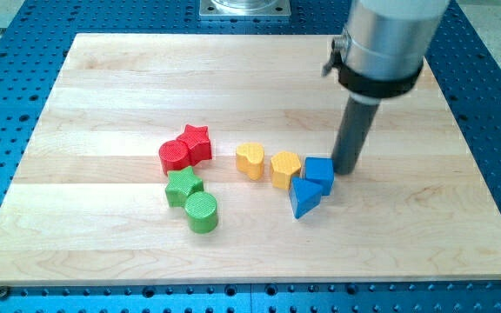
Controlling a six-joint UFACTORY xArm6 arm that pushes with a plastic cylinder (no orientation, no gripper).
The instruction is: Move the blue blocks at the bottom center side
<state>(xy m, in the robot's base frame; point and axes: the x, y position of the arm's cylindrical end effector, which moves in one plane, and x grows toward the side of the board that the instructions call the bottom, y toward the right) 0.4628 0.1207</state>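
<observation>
A blue cube [320, 172] and a blue triangular block [303, 197] lie touching each other right of the board's middle, the triangle just below and left of the cube. My tip [347, 170] rests on the board right beside the cube's right side, at or very near contact. The dark rod rises from it to the grey arm body at the view's top right.
A yellow block [286, 168] touches the blue cube's left side, with a yellow heart [250, 160] further left. A red star [195, 143] and red cylinder [174, 156] sit left of centre, above a green star [183, 185] and green cylinder [202, 212]. The wooden board [103, 252] lies on a blue perforated table.
</observation>
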